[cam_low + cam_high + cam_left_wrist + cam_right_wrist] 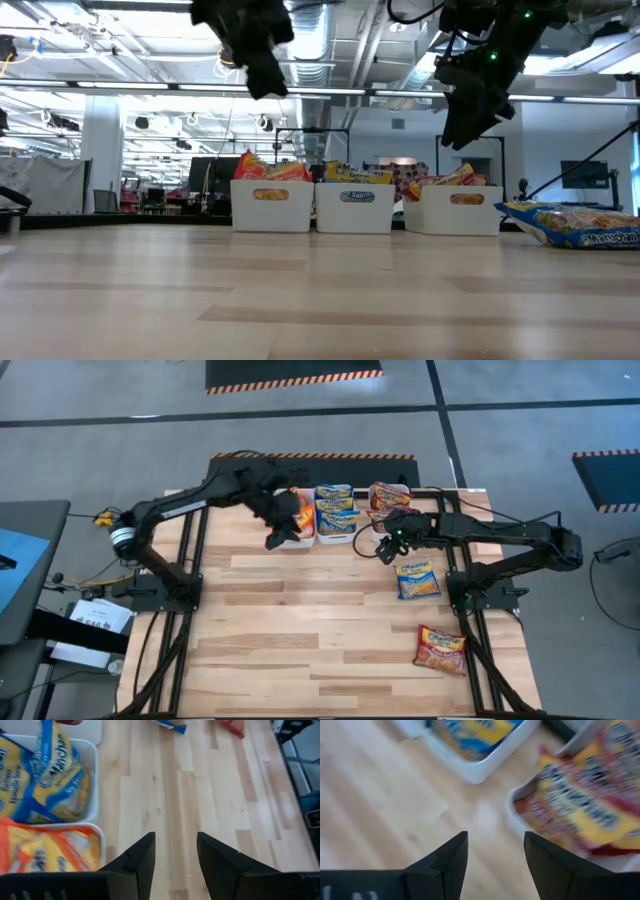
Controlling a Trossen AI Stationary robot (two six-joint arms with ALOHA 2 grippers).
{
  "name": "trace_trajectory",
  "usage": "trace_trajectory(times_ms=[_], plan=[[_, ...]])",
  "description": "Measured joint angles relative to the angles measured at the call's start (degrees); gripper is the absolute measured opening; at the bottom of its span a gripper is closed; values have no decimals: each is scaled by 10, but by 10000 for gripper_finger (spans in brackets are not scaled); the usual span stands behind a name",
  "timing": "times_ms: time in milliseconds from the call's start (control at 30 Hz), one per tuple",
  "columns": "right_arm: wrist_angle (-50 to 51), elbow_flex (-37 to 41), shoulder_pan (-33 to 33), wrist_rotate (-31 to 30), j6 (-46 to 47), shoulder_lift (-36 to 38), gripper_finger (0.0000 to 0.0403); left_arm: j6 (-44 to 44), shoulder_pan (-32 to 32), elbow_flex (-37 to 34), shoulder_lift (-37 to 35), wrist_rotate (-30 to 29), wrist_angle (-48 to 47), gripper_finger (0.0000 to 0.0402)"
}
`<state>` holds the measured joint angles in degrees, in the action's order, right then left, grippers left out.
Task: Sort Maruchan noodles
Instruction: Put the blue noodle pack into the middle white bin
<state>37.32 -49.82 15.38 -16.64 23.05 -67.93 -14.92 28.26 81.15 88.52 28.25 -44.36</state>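
1. The left gripper (175,865) hangs above the front edge of the left tub (297,538). Its fingers stand apart with bare table between them, and it holds nothing.
2. The right gripper (495,865) hovers near the front corner of the right tub (378,520), also spread and empty.
3. 2 Maruchan packets lie loose on the table (300,640) on the right arm's side. The blue packet (416,579) lies near the right arm's base, and the dark red packet (440,649) lies nearer the front edge. The rest sit in the 3 white tubs: orange in the left, blue in the middle tub (338,535), dark red in the right.
4. The blue packet is close to square. Its slightly longer axis runs roughly from left to right, a little skewed. The dark red packet is turned diagonally, its long axis slanting across the boards.
5. Risk: the right gripper sits close to the heaped right tub, so a low sweep toward the loose packets could clip the rim or drag a packet out.
6. Risk: both packets lie flat, so fingers coming straight down may slide on the slick wrapper and push it instead of pinching it.
7. Risk: the dark red packet's skew calls for a wrist turn. Without it, the grip would likely catch only a corner.
8. Risk: the left and middle tubs stand touching, so a drop near a shared wall could land in the wrong colour.
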Motion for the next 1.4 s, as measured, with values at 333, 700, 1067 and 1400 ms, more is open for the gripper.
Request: trace_trajectory(times_ms=[333, 700, 1067, 1400], plan=[[31, 0, 0, 191, -3, 0, 219, 132, -71, -239, -182, -2, 216, 130], [91, 0, 3, 198, -49, 0, 249, 270, -156, -382, -277, -4, 383, 130], [248, -82, 75, 197, -131, 0, 255, 279, -243, -383, -282, -98, 376, 130], [362, -99, 128, 227, -213, 0, 255, 308, -327, -383, -294, -229, 375, 130]])
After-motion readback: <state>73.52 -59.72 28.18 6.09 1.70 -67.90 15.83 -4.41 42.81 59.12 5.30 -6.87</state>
